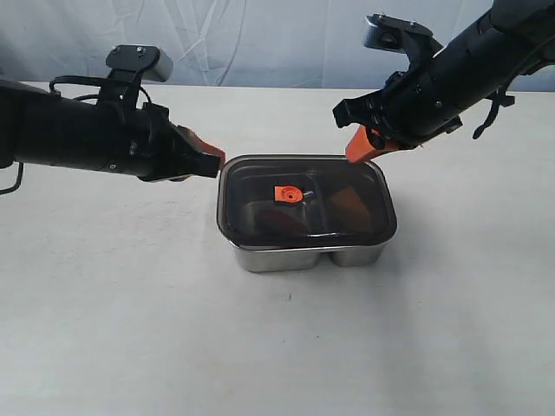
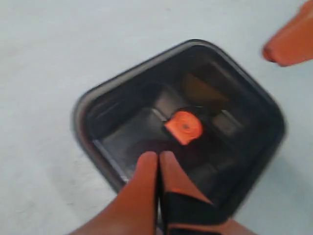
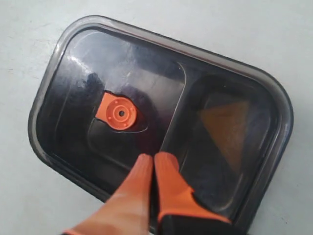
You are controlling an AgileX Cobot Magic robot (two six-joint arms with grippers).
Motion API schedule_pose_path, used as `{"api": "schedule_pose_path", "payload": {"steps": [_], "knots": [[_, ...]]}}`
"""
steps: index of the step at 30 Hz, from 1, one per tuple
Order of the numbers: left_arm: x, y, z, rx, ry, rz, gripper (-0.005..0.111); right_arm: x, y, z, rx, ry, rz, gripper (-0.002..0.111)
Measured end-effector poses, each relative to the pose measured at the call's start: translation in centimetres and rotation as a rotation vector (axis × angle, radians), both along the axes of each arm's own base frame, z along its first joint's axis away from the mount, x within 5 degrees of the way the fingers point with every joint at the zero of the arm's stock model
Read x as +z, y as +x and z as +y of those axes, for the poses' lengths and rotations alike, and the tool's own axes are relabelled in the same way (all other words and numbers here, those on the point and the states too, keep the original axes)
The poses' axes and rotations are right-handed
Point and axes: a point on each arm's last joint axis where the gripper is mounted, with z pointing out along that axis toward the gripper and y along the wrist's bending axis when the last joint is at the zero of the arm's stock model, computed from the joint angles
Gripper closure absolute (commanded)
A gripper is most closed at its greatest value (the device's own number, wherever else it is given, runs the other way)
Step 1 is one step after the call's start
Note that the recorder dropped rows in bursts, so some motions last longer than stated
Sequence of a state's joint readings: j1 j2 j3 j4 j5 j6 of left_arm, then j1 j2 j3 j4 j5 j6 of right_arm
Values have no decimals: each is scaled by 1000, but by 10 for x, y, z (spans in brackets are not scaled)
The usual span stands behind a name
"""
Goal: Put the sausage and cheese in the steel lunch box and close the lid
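The dark translucent lid (image 1: 305, 201) lies flat on the steel lunch box (image 1: 303, 256), its orange valve (image 1: 287, 194) left of the centre. Through the lid the cheese (image 3: 226, 128) shows as a dim orange wedge in one compartment. The sausage is only a dark reddish blur (image 1: 276, 222) under the lid in the other compartment. My left gripper (image 1: 218, 159) is shut and empty, hovering just off the box's left edge. Shut and empty too, my right gripper (image 1: 354, 154) hangs above the box's far right corner. The lid (image 2: 186, 127) (image 3: 161, 117) fills both wrist views beyond the closed fingertips.
The box stands mid-table on a plain white tabletop (image 1: 130, 329). A pale wrinkled backdrop (image 1: 260, 43) rises behind the table's far edge. Both arms reach in from the sides above the surface.
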State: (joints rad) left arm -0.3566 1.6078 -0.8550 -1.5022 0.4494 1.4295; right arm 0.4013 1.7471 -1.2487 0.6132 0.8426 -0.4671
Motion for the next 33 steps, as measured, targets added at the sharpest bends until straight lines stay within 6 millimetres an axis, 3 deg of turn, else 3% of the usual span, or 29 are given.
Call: {"api": "schedule_pose_path", "payload": {"steps": [2,8,18,25,33], "knots": [[-2,14,7,101,81,-49,107,0,-1,0,5,-4,0,106],[-3,47,1,128,141,-121,107,0,-1,0,10,-5,7,106],[-41,89,-18,81,148,-70,107,-1,-5,0,30,-9,38,106],[-61,104,-25,61,146,-42,107,-1,-5,0,30,-9,38,106],[-75,102,-32,-3,115,5,107,-1,-5,0,30,-9,38,106]]}}
